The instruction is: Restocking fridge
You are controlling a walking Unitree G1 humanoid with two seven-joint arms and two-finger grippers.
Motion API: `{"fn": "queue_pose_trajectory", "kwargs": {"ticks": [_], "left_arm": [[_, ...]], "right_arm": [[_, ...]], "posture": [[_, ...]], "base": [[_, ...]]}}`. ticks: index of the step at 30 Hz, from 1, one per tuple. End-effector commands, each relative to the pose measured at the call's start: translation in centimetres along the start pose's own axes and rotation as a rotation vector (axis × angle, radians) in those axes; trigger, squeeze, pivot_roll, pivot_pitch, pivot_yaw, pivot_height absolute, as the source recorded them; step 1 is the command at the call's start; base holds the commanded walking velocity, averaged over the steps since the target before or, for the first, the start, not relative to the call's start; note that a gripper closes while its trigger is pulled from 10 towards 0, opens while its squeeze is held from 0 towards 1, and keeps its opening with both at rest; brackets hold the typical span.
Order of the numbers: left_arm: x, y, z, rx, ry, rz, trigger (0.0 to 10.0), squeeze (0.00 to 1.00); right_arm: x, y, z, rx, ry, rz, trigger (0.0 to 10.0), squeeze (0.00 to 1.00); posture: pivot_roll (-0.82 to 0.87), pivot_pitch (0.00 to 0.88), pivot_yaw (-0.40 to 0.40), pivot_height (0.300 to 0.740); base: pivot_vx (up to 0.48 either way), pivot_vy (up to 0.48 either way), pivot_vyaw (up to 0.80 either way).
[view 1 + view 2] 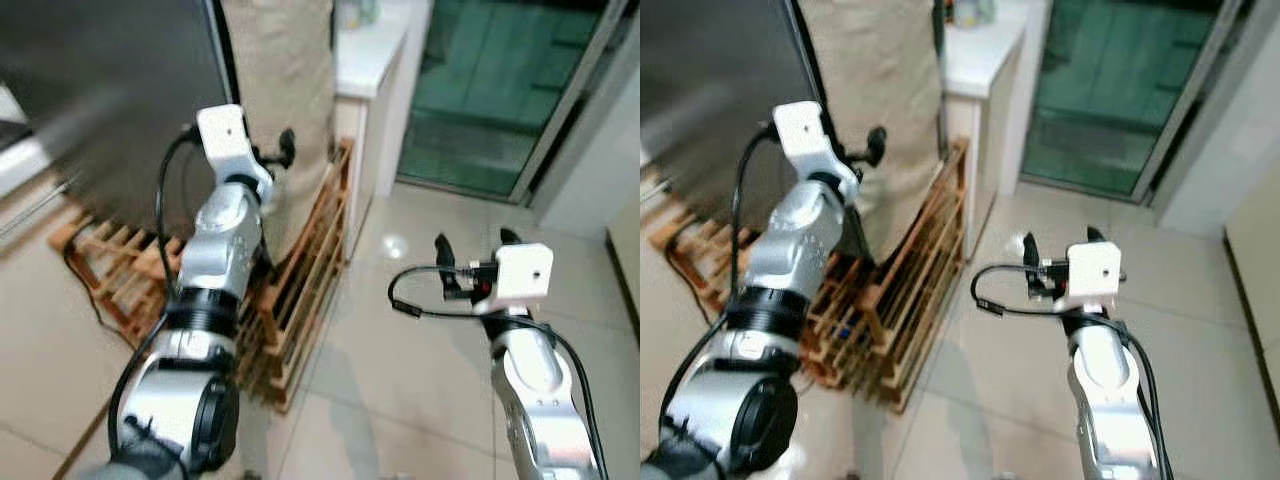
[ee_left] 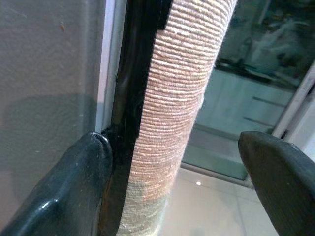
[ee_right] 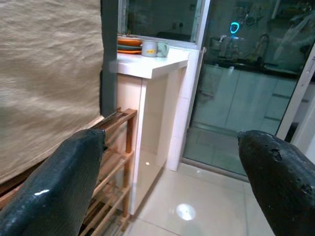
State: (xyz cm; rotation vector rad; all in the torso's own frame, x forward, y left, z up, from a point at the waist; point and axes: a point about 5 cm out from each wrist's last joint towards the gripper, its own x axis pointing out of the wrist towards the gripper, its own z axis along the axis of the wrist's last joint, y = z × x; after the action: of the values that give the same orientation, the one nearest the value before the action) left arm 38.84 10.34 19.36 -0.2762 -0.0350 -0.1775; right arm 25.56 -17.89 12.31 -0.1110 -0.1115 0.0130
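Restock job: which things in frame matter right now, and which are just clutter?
Job:
fridge door, grey, shut
left gripper, open, one finger at the door's edge
right gripper, open, holding nothing

Clutter:
woven beige cover
wooden rack on the floor
white counter with dishes
glass door

Brightness: even indoor light, fairly bright on the floor tiles (image 1: pixel 420 350) and white tabletop (image 3: pixel 147 64).
Glare: round light spot on the tiles just beyond the right gripper (image 1: pixel 475 240); smaller glints on both grippers' black fingers (image 3: pixel 44 191).
Shadows: soft, under the wooden rack (image 1: pixel 300 290) beside the left gripper (image 1: pixel 270 152).
Blur: dark fridge door (image 1: pixel 110 90) smeared; head views soft overall.
Focus: left wrist view sharp on the woven cloth (image 2: pixel 177 98), background hazy.
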Motion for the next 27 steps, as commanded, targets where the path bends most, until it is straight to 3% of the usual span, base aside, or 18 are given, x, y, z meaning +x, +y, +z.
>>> {"fn": "queue_pose_trajectory", "kwargs": {"ticks": [1, 6, 7, 8, 11, 12, 14, 16, 17, 19, 20, 21, 22, 23, 27], "left_arm": [[0.3, -4.4, -1.6, -0.068, 0.077, -0.226, 10.0, 0.0], [-0.5, -12.1, -0.8, -0.128, 0.046, -0.661, 10.0, 0.0], [-0.5, -12.1, -0.8, -0.128, 0.046, -0.661, 10.0, 0.0], [-1.2, -14.9, -0.5, -0.205, 0.042, -0.809, 10.0, 0.0], [-3.5, -19.8, 0.3, -0.265, 0.021, -1.084, 10.0, 0.0], [-4.3, -20.7, 0.5, -0.282, 0.021, -1.159, 10.0, 0.0], [-4.8, -21.1, 0.6, -0.286, 0.019, -1.207, 10.0, 0.0], [-4.7, -20.2, 0.8, -0.259, 0.005, -1.189, 10.0, 0.0], [-4.1, -18.5, 0.9, -0.252, -0.01, -1.132, 10.0, 0.0], [-4.1, -18.5, 0.9, -0.252, -0.01, -1.132, 10.0, 0.0], [-3.9, -17.7, 1.0, -0.254, -0.016, -1.105, 10.0, 0.0], [-3.0, -14.5, 0.5, -0.199, -0.025, -0.944, 10.0, 0.0], [-2.2, -8.9, 0.0, -0.148, -0.039, -0.688, 10.0, 0.0], [-2.2, -8.9, 0.0, -0.148, -0.039, -0.688, 10.0, 0.0], [-3.4, -1.2, -0.7, -0.127, -0.044, -0.335, 10.0, 0.0]], "right_arm": [[-0.1, -0.4, 0.2, 0.006, -0.013, -0.022, 10.0, 0.0], [-0.4, -0.4, -0.1, 0.014, -0.001, -0.022, 10.0, 0.0], [-0.4, -0.4, -0.1, 0.014, -0.001, -0.022, 10.0, 0.0], [-0.1, -0.5, -0.2, 0.017, 0.003, -0.024, 10.0, 0.0], [0.6, -0.8, 0.1, 0.032, -0.01, -0.061, 10.0, 0.0], [0.7, -0.8, 0.2, 0.035, -0.018, -0.069, 10.0, 0.0], [0.7, -0.7, 0.4, 0.036, -0.025, -0.073, 10.0, 0.0], [0.6, -0.7, 0.5, 0.037, -0.033, -0.08, 10.0, 0.0], [0.4, -0.8, 0.5, 0.038, -0.031, -0.088, 10.0, 0.0], [0.4, -0.8, 0.5, 0.038, -0.031, -0.088, 10.0, 0.0], [0.3, -0.9, 0.5, 0.038, -0.029, -0.092, 10.0, 0.0], [0.3, -1.0, 0.3, 0.041, -0.021, -0.095, 10.0, 0.0], [0.2, -1.2, 0.0, 0.044, -0.005, -0.091, 10.0, 0.0], [0.2, -1.2, 0.0, 0.044, -0.005, -0.091, 10.0, 0.0], [0.8, -1.3, -0.3, 0.062, 0.018, -0.075, 10.0, 0.0]], "posture": [[-0.14, 0.0, 0.072, 0.74], [-0.14, 0.0, 0.065, 0.74], [-0.14, 0.0, 0.065, 0.74], [-0.14, 0.0, 0.065, 0.74], [-0.17, 0.0, 0.091, 0.74], [-0.18, 0.0, 0.106, 0.74], [-0.19, 0.0, 0.11, 0.74], [-0.19, 0.0, 0.121, 0.74], [-0.19, 0.0, 0.121, 0.74], [-0.19, 0.0, 0.121, 0.74], [-0.18, 0.0, 0.116, 0.74], [-0.17, 0.0, 0.101, 0.74], [-0.15, 0.0, 0.081, 0.74], [-0.15, 0.0, 0.081, 0.74], [-0.1, 0.0, 0.046, 0.74]], "base": [[0.0, 0.0, 0.0], [0.0, 0.0, 0.0], [0.0, 0.0, 0.0], [0.0, 0.0, 0.0], [0.0, 0.0, 0.0], [0.0, 0.0, 0.0], [0.0, 0.0, 0.0], [0.0, 0.0, 0.0], [0.0, 0.0, 0.0], [0.0, 0.0, 0.0], [0.0, 0.0, 0.0], [0.0, 0.0, 0.0], [0.0, 0.0, 0.0], [0.0, 0.0, 0.0], [0.0, 0.0, 0.0]]}}
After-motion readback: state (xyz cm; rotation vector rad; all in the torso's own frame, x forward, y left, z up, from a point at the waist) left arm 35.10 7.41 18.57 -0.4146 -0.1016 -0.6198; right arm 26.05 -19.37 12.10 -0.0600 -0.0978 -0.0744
